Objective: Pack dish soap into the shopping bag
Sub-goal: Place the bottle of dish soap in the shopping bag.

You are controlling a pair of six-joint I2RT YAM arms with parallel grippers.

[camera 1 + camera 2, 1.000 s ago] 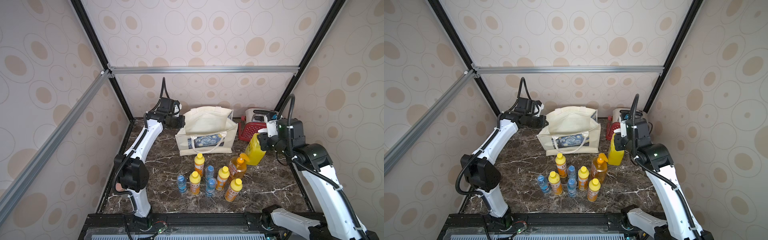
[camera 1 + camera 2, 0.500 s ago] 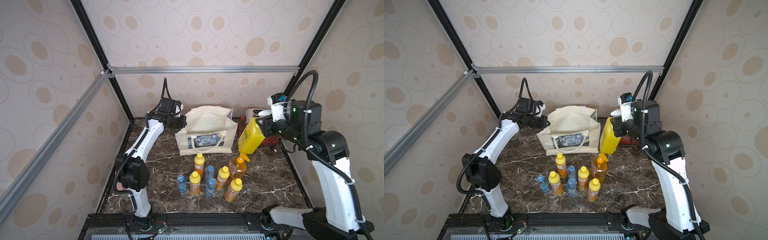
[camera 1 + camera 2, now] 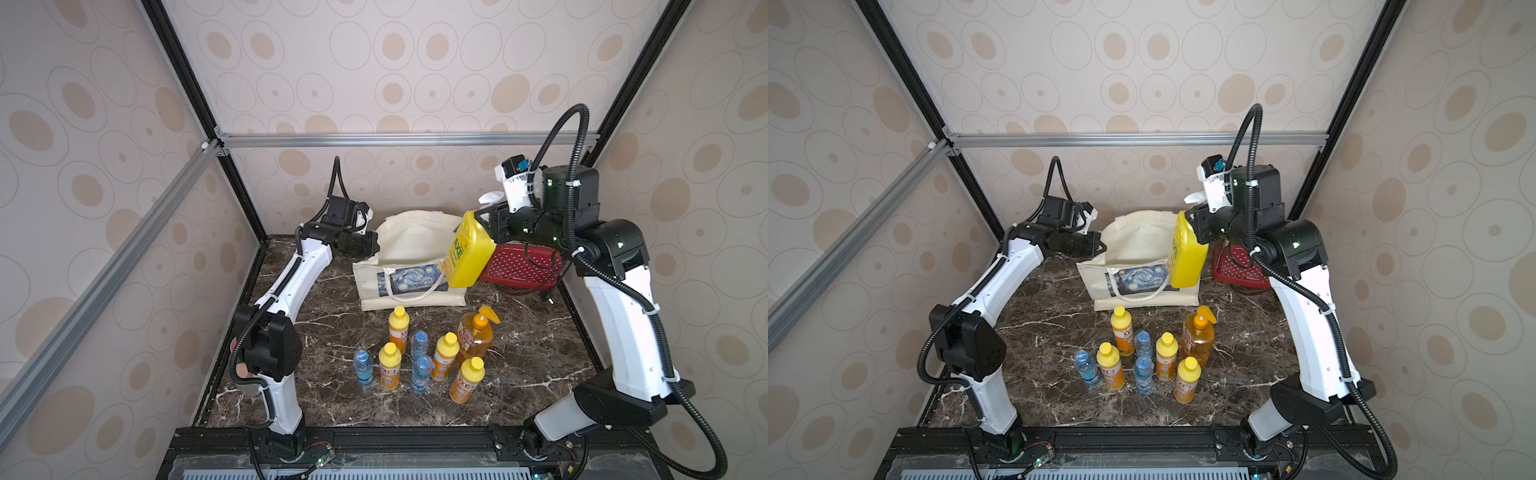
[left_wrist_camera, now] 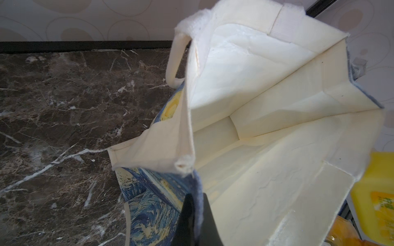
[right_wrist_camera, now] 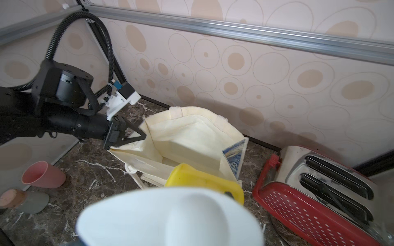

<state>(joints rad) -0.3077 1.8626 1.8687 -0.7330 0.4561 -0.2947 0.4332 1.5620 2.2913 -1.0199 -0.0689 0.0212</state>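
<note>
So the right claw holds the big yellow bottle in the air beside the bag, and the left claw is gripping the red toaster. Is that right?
Not quite. The left claw pinches the rim of the shopping bag, not the toaster, which stands untouched; the right wrist view shows it. The right claw does hold the big yellow bottle in the air beside the bag.
</note>
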